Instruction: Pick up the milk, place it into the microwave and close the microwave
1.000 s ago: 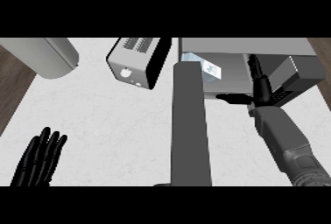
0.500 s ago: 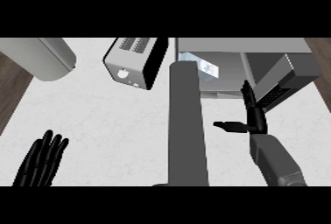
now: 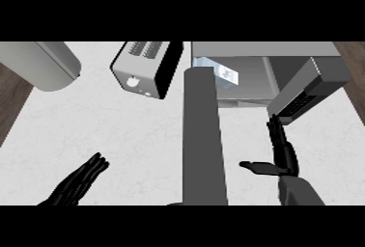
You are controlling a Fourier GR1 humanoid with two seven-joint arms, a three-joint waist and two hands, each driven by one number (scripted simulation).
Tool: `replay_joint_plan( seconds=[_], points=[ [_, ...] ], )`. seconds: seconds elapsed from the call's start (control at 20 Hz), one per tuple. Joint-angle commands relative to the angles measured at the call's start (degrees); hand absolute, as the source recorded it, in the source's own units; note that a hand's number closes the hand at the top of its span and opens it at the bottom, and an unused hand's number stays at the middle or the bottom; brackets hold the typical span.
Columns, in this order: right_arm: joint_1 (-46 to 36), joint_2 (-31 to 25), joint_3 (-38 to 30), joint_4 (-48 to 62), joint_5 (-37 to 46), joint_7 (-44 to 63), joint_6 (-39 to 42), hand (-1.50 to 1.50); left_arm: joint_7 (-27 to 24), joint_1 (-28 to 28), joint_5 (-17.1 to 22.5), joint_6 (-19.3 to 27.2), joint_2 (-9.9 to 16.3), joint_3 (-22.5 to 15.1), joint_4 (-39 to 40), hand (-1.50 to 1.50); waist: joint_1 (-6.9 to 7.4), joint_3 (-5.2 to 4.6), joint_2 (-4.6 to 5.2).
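A pale speckled worktop (image 3: 135, 135) is seen from above, with a silver toaster (image 3: 146, 70) standing near its far edge and a rounded grey appliance (image 3: 43, 65) at the far left corner. The microwave (image 3: 285, 62) is set at the far right, and its door (image 3: 205, 140) is swung open, seen edge-on as a tall grey slab running down the middle of the view between the two arms. The milk (image 3: 219, 71), a small white carton, is found inside the microwave cavity, at its left side just behind the top of the door. The right robot hand (image 3: 281, 154) is held outside the microwave, right of the door, with fingers straight and pointing toward the microwave's control panel and the thumb spread out to the left; nothing is grasped or touched by it. The left robot hand (image 3: 78, 183) is rested open at the lower left, fingers straight, holding nothing.
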Motion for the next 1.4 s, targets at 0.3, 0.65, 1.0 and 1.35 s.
replay_joint_plan(
  seconds=[0.3, 0.65, 1.0, 1.35],
  points=[
    [17.5, -0.5, 3.5, -13.4, -2.2, -5.7, 10.8, -1.50, -1.2, -10.3, -4.2, -0.2, -1.9, -3.2, 11.1, 1.50, -0.35, -0.01, 0.12],
    [27.4, 0.7, 6.2, -27.6, -5.0, -1.4, 11.5, -1.50, 7.4, -22.9, -5.6, -1.5, -3.0, -5.1, 15.3, 1.50, -0.27, 0.04, 0.22],
    [36.0, -2.8, 6.7, -35.1, -6.9, -1.3, 13.9, -1.50, 4.5, -23.2, -10.8, -4.9, -3.8, -14.8, 26.4, 1.50, -0.34, 0.02, 0.22],
    [43.6, -4.3, 8.9, -43.9, -8.6, -2.4, 16.6, -1.50, 2.5, -33.7, -14.3, 4.7, -4.5, -24.6, 35.8, 1.50, -0.61, 0.03, 0.20]
  ],
)
